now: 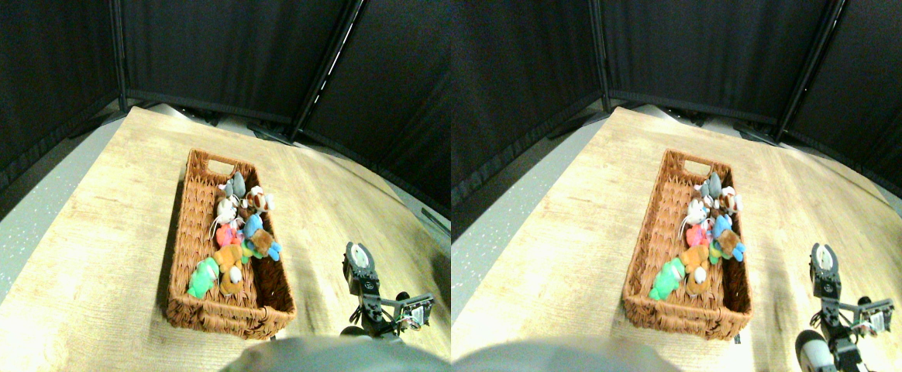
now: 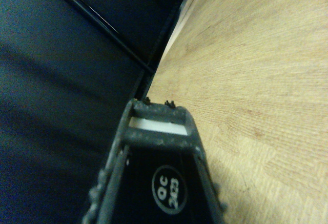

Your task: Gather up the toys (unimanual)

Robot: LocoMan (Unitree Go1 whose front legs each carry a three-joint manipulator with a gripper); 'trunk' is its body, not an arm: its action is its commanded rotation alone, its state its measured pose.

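Observation:
Several toys lie together in a brown wicker basket (image 1: 178, 240) on the wooden table. Among them are a green one (image 1: 204, 279) at the near end, an orange one (image 1: 228, 257), a pink one (image 1: 226, 235), a blue one (image 1: 253, 226), a brown one (image 1: 265, 242), a white one (image 1: 226, 208) and a grey one (image 1: 239, 184) towards the far end. My right gripper (image 1: 357, 257) hangs over bare tabletop to the right of the basket, apart from it and pointing away from me. The wrist view shows only the dark gripper (image 2: 158, 104) above wood planks and a black curtain, with no toy in sight.
Black curtain panels (image 1: 234, 54) on dark poles wall in the back and both sides. A grey speckled floor strip (image 1: 9, 256) runs along the left of the wood. The basket has a handle cut-out (image 1: 219, 165) at its far end.

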